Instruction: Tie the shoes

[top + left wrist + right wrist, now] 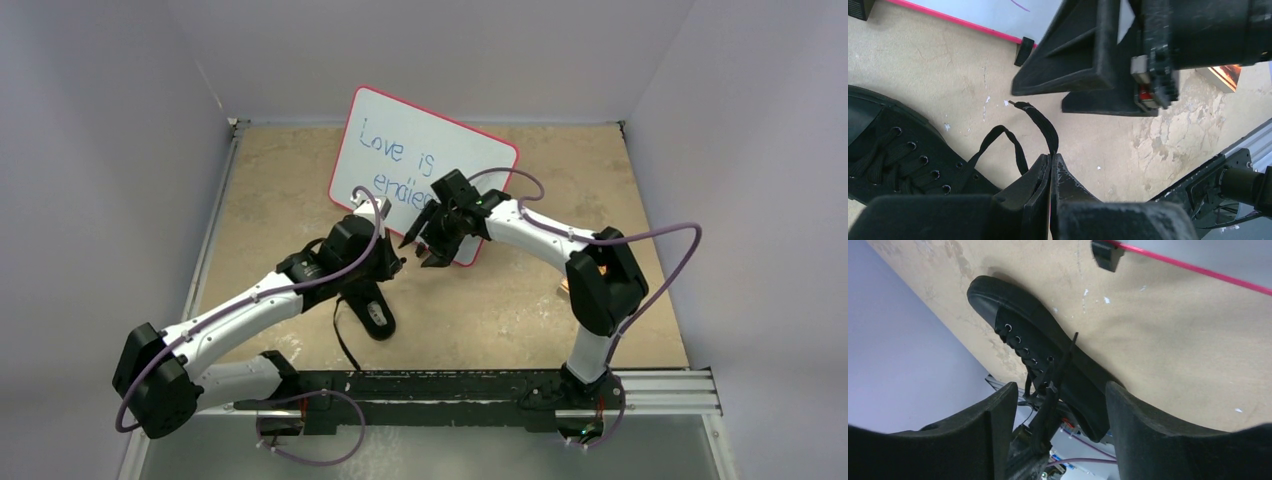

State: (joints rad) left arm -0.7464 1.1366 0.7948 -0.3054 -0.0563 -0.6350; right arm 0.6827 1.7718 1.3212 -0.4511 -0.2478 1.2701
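Progress is slight, by my reading: the shoe point(375, 318) is laced through its eyelets, but you have no crossing, no knot and no bow to show, so nearly all of the tying is left. What you do have is one lace point(1040, 120) in hand. Your left gripper point(1052, 159) is clamped fully shut on it a little below its tip, so the free end stands up out of the pinch and the rest runs down in a slack loop to the top eyelets. Your right gripper point(1058, 407) stands wide open with nothing in it. In its wrist view the raised lace and the nose of the left gripper lie in the gap between its fingers point(1148, 435), touching neither as far as I can tell. The shoe sits sole down on the table point(520, 300), toward the near edge and partly under the left arm, apart from the whiteboard point(400, 140) behind it. It lies just beside and below the left gripper, joined to it by the lace. From the right gripper it is farther off, beyond the held lace. My guess is that you next want a handover or a cross. The lace is thin and limp, so a pinch there could easily miss it.
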